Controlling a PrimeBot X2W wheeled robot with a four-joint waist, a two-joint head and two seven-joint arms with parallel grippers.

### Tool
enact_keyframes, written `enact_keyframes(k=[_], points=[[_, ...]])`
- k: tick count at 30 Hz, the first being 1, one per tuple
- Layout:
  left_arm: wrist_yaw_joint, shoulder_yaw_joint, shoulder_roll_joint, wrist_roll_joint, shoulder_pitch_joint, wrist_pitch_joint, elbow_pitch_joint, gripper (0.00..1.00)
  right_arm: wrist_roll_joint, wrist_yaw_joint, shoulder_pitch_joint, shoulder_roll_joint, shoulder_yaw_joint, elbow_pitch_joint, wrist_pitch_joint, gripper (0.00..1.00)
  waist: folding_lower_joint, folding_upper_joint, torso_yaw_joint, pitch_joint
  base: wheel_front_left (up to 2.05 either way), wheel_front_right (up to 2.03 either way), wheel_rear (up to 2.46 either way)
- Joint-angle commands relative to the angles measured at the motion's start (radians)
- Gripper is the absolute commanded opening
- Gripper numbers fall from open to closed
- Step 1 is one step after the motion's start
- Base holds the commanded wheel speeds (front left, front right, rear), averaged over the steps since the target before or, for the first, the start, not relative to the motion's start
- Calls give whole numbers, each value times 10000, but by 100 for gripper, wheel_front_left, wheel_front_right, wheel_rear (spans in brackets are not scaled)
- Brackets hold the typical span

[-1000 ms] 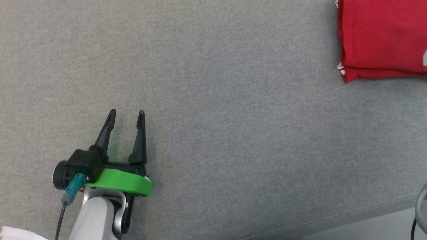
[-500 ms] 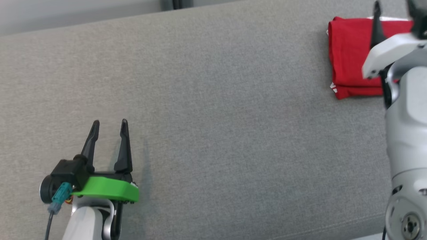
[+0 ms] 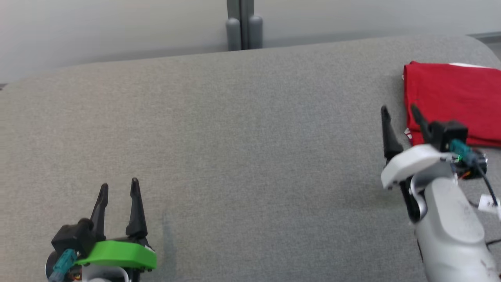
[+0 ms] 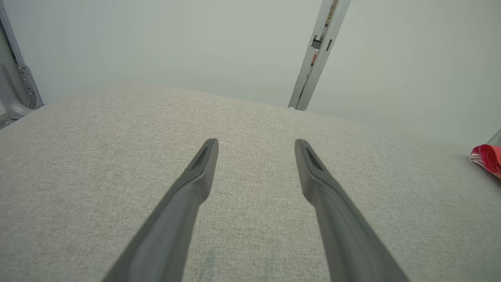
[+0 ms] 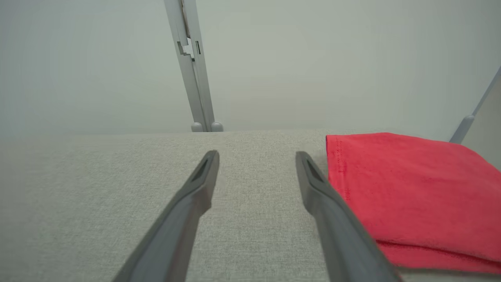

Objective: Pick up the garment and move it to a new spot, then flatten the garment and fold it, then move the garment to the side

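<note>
Right gripper [image 3: 400, 113]: fingers spread, empty, just beside garment [image 3: 454, 98]. Left gripper [image 3: 119, 188]: spread, empty, well apart. Garment: red, folded, at right end of grey cushion [image 3: 242, 137]. Task judged near done; back off high, avoid snagging folded edge.

Lab-like test room: grey fabric worktop [image 3: 250, 137], bare wall [image 3: 117, 31], metal post [image 3: 240, 23].

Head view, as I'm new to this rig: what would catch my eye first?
The folded red garment lies at the far right of the grey surface. The right gripper is just beside its left edge, jaws open and empty. The left gripper is at the lower left, jaws open too.
</note>
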Motion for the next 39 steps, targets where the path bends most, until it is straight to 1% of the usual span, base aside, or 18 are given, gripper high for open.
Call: enact_keyframes(k=[1, 6, 10, 16, 24, 34, 35, 39], points=[[-8, 7, -3, -49, 248, -2, -29, 100, 369, -17, 472, -58, 259, -286, -36, 100, 0, 0, 270, -360, 0, 0, 0], [-22, -120, -36, -73, 737, 0, -30, 100, 1216, -17, 2076, -55, 919, -1521, -39, 100, 0, 0, 316, -625, 0, 0, 0], [17, -202, -48, -69, 1114, -2, -51, 100, 1641, -17, 3167, -54, 1024, -2480, -39, 100, 0, 0, 321, -795, 0, 0, 0], [162, -307, -59, -30, 1632, 0, -280, 100, 1792, -17, 4359, -53, 1310, -3381, -40, 100, 0, 0, 279, -936, 0, 0, 0], [285, -486, -59, -219, 1821, -2, -350, 100, 1795, -17, 4979, -51, 1352, -3581, -40, 100, 0, 0, 353, -1131, 0, 0, 0], [248, -610, -59, -194, 1852, 0, -281, 100, 1764, -17, 4902, -49, 1317, -3552, -41, 100, 0, 0, 403, -1202, 0, 0, 0], [255, -603, -77, -241, 1680, 3, -251, 0, 1737, 0, 4901, -8, 1343, -3487, 1, 0, 0, 0, 403, -1202, 0, 0, 0], [249, -595, -99, -441, 1652, 54, 15, 0, 1935, 0, 4985, 45, 1317, -3229, 91, 0, 0, 0, 404, -1204, 0, 0, 0]])
